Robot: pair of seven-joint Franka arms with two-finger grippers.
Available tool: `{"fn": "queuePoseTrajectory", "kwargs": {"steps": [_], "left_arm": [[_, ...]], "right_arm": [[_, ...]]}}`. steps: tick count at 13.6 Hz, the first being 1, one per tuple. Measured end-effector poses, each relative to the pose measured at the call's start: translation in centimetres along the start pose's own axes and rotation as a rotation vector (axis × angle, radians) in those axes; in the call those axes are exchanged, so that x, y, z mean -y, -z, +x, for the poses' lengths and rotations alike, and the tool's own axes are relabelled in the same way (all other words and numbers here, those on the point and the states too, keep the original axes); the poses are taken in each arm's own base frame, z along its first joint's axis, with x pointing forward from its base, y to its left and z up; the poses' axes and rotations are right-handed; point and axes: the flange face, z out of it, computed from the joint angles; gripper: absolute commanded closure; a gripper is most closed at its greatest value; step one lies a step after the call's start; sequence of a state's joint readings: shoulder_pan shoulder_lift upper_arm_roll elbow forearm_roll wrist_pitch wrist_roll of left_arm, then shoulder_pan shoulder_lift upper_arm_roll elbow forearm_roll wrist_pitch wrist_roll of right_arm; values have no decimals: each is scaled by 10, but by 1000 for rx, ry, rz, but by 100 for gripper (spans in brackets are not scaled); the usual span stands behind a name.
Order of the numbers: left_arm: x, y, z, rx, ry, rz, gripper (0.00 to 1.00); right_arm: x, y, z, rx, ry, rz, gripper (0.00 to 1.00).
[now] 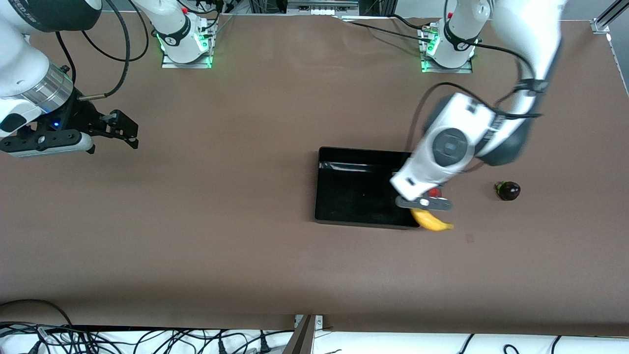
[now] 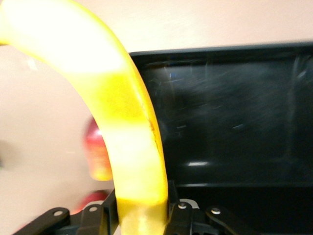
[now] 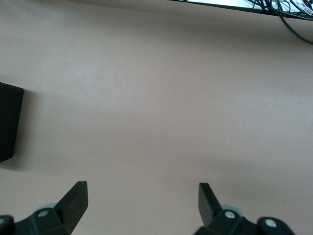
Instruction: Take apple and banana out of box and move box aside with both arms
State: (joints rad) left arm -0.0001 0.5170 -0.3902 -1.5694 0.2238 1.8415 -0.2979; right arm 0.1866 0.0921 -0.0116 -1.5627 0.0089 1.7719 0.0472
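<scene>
My left gripper point(image 1: 423, 202) is shut on the long yellow banana point(image 1: 432, 221), over the corner of the black box point(image 1: 354, 191) toward the left arm's end. In the left wrist view the banana point(image 2: 122, 122) curves up from between the fingers point(image 2: 183, 215), with the box point(image 2: 230, 112) beside it. A red-yellow fruit point(image 2: 96, 152) and a red one point(image 2: 93, 198) lie on the table under the gripper; only a red bit point(image 1: 434, 192) shows in the front view. The dark purple mangosteen point(image 1: 507, 191) lies farther toward the left arm's end. My right gripper point(image 1: 115, 129) waits open over bare table.
The right wrist view shows brown tabletop between the open fingers point(image 3: 76, 198) and one corner of the box point(image 3: 10, 122). Cables point(image 1: 147, 341) hang along the table edge nearest the front camera. The arm bases point(image 1: 184, 37) stand at the edge farthest from it.
</scene>
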Motion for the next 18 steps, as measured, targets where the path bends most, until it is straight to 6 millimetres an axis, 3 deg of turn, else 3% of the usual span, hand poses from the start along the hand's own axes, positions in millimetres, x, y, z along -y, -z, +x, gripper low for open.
{"fn": "queuePoseTrajectory", "kwargs": {"steps": [2,4,5,6,7,8,9,10,12,14,16,18], "left_arm": [[73,-23,2,79,-94,-14,100],[153,-64,-5,168,-175,-66,100],[182,-85,-9,195,-210,-99,100],[198,-103,-11,214,-238,-125,100],[203,-117,-11,229,-260,-143,100],[199,-129,-10,238,-278,-155,92],[192,-137,-8,239,-293,-163,62],[185,-145,-7,231,-305,-167,1],[177,-161,-7,206,-313,-171,0],[187,-163,-8,196,-298,-175,0],[197,-136,-7,167,-288,-157,0],[195,-73,-6,115,-294,-118,0]], "right_arm": [[1,0,0,0,2,0,0],[2,0,0,0,3,1,0],[2,0,0,0,3,1,0],[2,0,0,0,3,1,0],[2,0,0,0,3,0,0],[2,0,0,0,3,0,0],[2,0,0,1,3,0,0],[2,0,0,1,3,0,0],[1,0,0,1,2,0,0],[0,0,0,2,1,0,0],[-1,0,0,3,-1,-1,0],[-1,-1,0,5,-2,-1,0]]}}
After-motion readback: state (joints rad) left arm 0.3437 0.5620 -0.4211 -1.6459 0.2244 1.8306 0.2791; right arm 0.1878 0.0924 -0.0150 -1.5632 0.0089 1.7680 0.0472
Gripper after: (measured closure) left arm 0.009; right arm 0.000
